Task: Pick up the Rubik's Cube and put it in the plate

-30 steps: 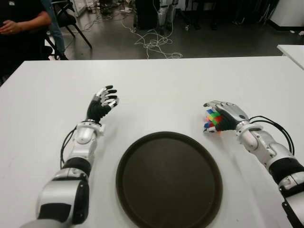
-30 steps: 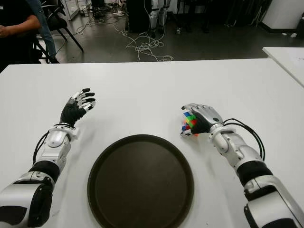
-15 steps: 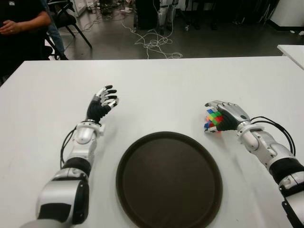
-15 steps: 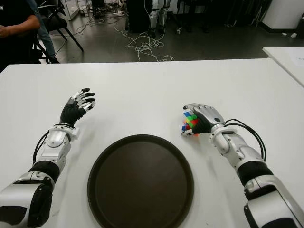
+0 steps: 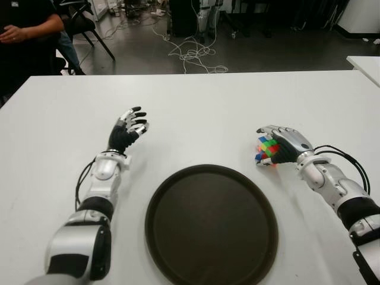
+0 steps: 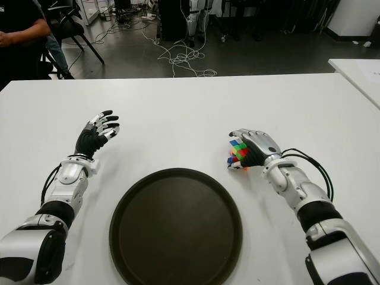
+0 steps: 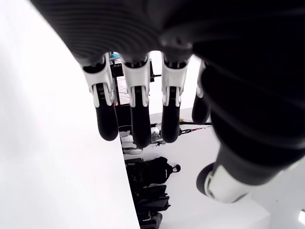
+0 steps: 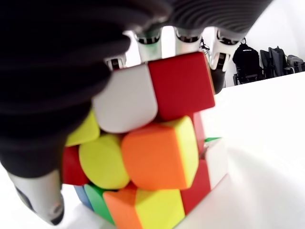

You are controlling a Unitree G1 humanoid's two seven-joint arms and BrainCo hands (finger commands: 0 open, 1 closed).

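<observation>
The Rubik's Cube (image 5: 265,149) is just right of the dark round plate (image 5: 211,225), low by the white table. My right hand (image 5: 274,142) covers it from above and from the right. In the right wrist view its fingers (image 8: 188,40) curl over the cube (image 8: 152,143) and the thumb presses its side. I cannot tell whether the cube still touches the table. My left hand (image 5: 129,126) shows to the left of the plate with its fingers (image 7: 136,119) spread and nothing in it.
The white table (image 5: 202,113) runs wide beyond the plate. A person in dark clothes (image 5: 24,35) sits past the far left corner, near a chair (image 5: 89,27). Cables (image 5: 193,56) lie on the floor behind. Another white table (image 5: 365,65) shows at the far right.
My right hand, with the cube in it, has shifted very slightly to the right. The left hand and the plate have not moved.
</observation>
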